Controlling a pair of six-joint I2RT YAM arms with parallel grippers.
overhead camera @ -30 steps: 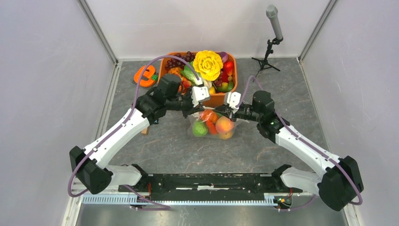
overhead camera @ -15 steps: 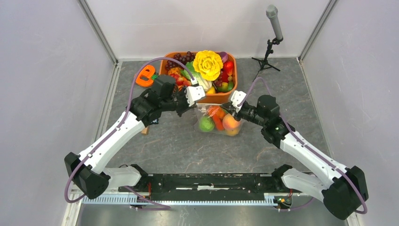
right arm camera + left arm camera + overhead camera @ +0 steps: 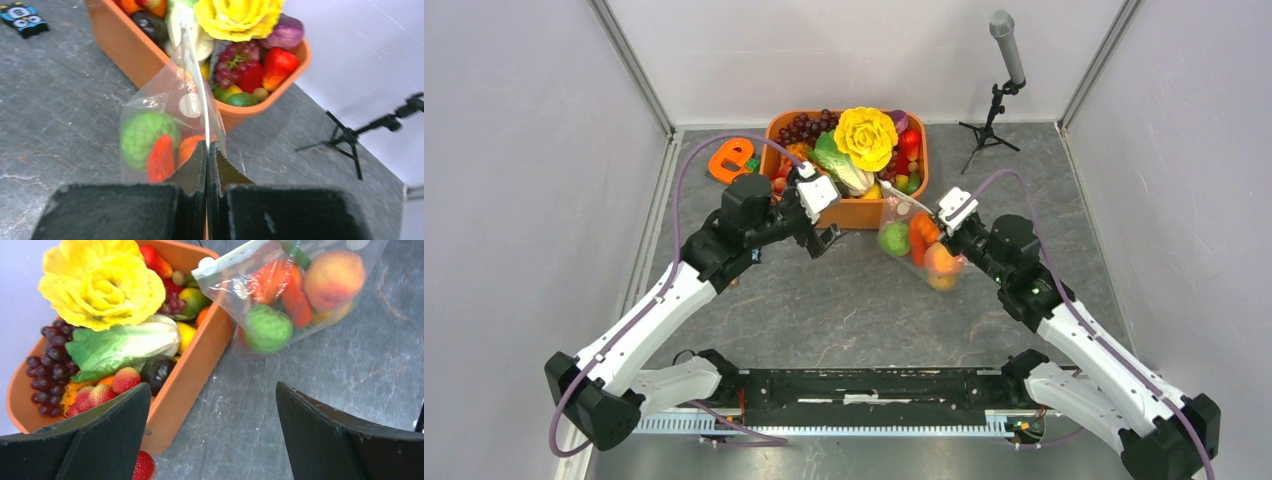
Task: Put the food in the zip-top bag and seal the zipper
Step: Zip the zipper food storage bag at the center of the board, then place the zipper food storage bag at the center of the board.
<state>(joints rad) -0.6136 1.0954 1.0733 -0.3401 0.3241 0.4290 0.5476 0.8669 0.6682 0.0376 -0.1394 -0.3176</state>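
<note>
Top external view: the zip-top bag (image 3: 919, 250) is found just in front of the front right corner of the orange tub (image 3: 864, 212), over the dark table (image 3: 844, 300). Inside it food is seen: a green fruit (image 3: 894, 240), an orange-red piece (image 3: 921, 238) and a peach (image 3: 941, 262), packed against one another. The zipper (image 3: 912, 203) is raised as the bag's top edge, and in the left wrist view its free end is seen over the tub's front rim. The zipper's other end is pinched by the right gripper (image 3: 944, 218). In the right wrist view its jaws are seen clenched flat on the strip. The left gripper (image 3: 212, 386) is released, its jaws spread wide with nothing between them. It is placed before the tub's front wall, left of the bag and apart from it. Within the tub a yellow flower-like head (image 3: 865, 137), dark grapes (image 3: 809, 127) and a lettuce leaf (image 3: 120, 347) are piled. Whether the bag's bottom is resting on the table cannot be told.
</note>
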